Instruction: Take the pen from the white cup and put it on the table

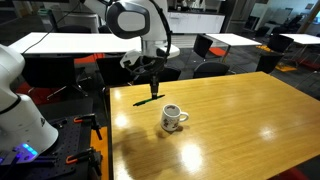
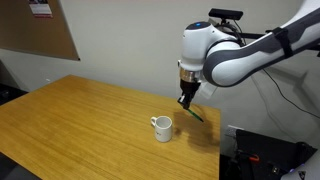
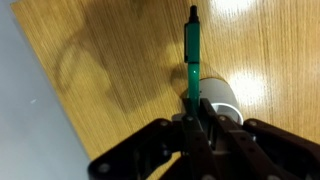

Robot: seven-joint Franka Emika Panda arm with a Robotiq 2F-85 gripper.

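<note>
Honey-brown wood: one table [image 1: 240,120], with most of its top bare. One gripper [image 1: 153,82] hangs near a table edge, clenched on the pen. One white cup [image 1: 173,118] stands mid-table, well clear of every edge. One pen [image 3: 191,50], green with a dark tip, juts from the jaws outside the cup.

Glossy white rounded arm [image 2: 238,58], dark bands at the joints, black wrist [image 2: 188,84], black fingers [image 3: 212,132], thin black cable [image 1: 164,26] alongside
</note>
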